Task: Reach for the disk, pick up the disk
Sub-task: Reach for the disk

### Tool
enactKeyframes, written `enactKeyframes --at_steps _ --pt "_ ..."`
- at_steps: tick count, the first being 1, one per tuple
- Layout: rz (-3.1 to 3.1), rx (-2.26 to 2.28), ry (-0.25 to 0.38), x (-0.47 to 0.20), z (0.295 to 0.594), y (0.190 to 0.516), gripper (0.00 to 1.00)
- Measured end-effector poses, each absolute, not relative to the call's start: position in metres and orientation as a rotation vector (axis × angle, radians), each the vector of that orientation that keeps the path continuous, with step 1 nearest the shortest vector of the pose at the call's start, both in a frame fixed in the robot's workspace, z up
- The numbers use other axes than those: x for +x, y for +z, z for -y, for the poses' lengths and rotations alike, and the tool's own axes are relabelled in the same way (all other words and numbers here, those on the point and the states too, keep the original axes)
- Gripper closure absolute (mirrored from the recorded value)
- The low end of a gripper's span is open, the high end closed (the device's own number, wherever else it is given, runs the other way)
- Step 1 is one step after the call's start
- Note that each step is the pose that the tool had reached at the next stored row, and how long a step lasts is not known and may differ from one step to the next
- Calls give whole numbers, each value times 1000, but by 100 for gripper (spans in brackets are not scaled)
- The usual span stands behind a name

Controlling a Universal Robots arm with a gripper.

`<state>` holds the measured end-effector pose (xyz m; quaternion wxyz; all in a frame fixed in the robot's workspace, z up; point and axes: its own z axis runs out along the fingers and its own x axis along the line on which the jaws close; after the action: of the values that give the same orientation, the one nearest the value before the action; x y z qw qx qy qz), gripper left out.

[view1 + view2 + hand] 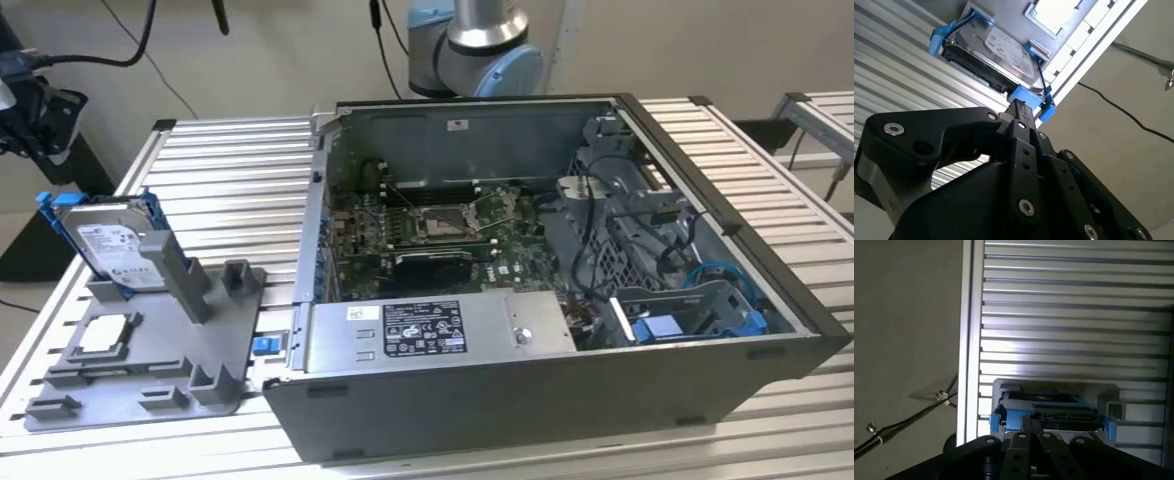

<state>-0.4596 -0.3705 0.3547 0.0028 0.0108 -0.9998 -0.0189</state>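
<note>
My fingers (1027, 424) look together, just short of the disk (110, 245) upright in its grey holder (200, 330) at a desk (240, 180) corner; I'd part them and straddle the blue frame (1030, 96) squarely.

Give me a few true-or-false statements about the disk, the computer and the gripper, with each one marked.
1. The disk stands on edge in a grey holder. True.
2. The disk lies inside the case. False: it is outside, to the exterior view's left of the case.
3. The case is open, its board showing. True.
4. The gripper holds the disk in the air. False: the disk sits in the holder, and the gripper points toward it.
5. A square chip lies on the holder. True.
</note>
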Motion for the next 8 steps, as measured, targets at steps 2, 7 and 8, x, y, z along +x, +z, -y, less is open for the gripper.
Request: enactKeyframes --at_steps 2,7,8 --pt "3120 38 -54 -459 372 355 100" --pt "3110 49 -53 -457 375 353 100" --pt "3110 50 -54 -457 375 353 100"
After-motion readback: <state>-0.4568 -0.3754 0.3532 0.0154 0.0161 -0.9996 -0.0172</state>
